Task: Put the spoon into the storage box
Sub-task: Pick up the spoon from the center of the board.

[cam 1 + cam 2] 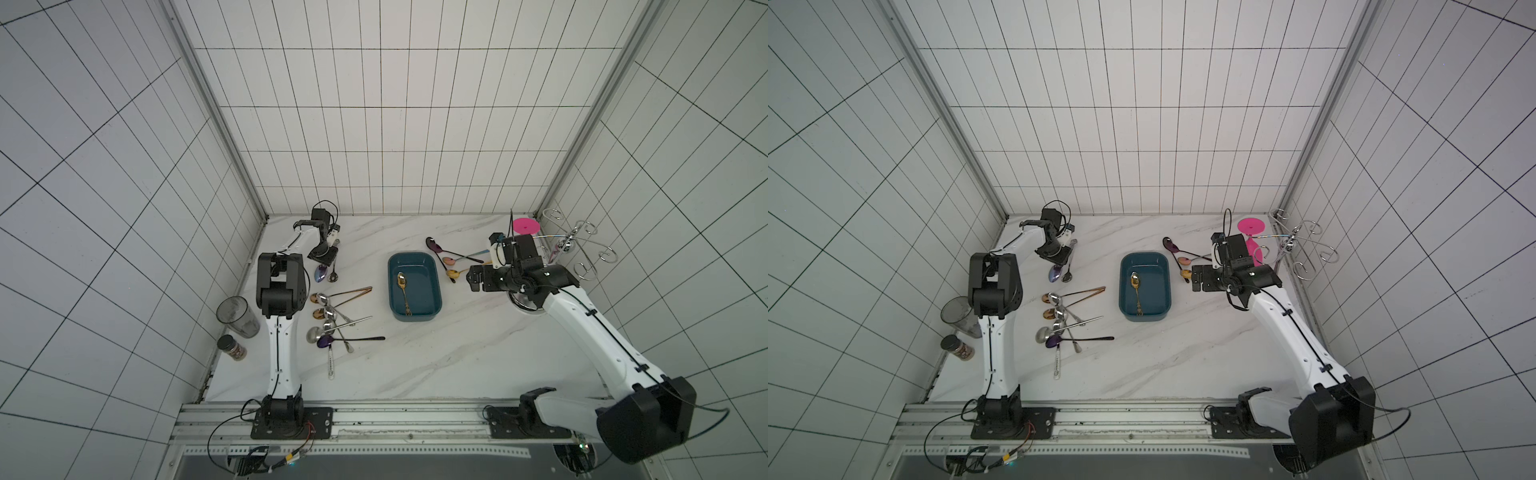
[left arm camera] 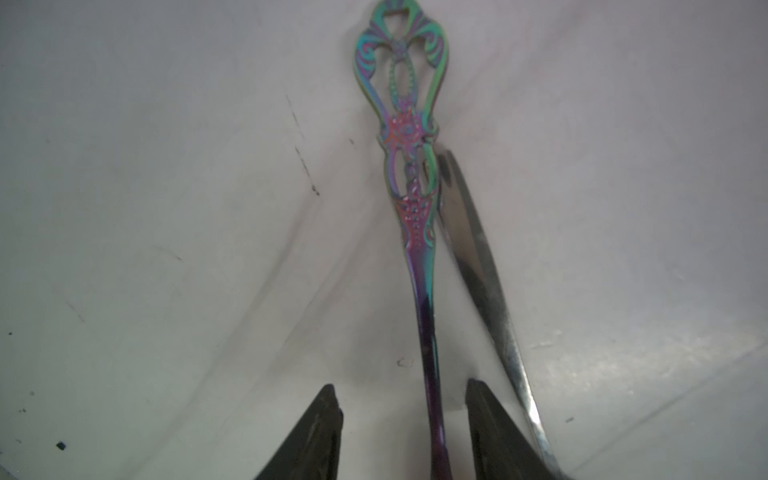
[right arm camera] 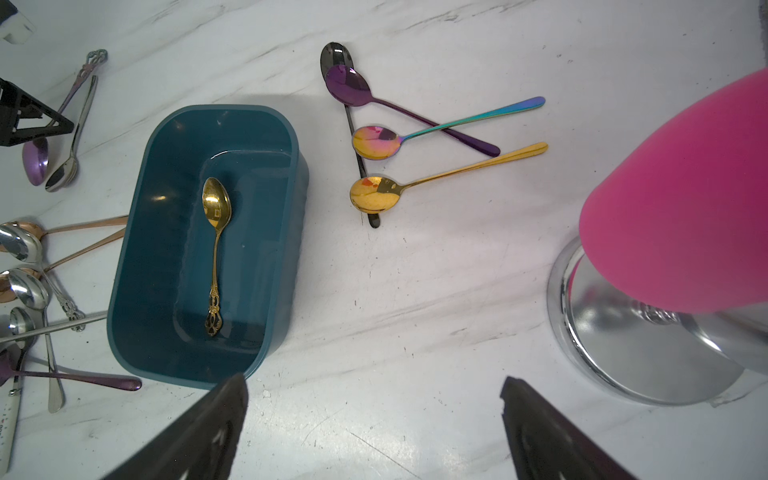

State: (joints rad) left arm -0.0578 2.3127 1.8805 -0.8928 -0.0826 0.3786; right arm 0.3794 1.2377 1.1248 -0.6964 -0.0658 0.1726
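Currently your left gripper [image 2: 401,390] is down toward the back left of the marble table [image 2: 166,208]. Its jaws are parted and straddle the stem of a rainbow-tinted spoon [image 2: 415,199] with an ornate pierced handle. You can see a gap on each side of the stem, so nothing is clamped. That spoon lies flat on the table, with a plain silver spoon [image 2: 478,266] just beside it, handle tip tucked against it. In a top view the pair sits well left of the storage box [image 1: 426,286], which stands mid-table. One gold spoon [image 3: 216,232] already lies lengthwise inside the box, bowl toward the back wall. Your right gripper [image 3: 372,379] hovers to the box's right, jaws spread wide and empty. Four coloured spoons [image 3: 374,141] lie crossed between the box and the pink goblet [image 3: 685,199]. A heap of further spoons [image 1: 332,320] lies left of the box, near your left arm.
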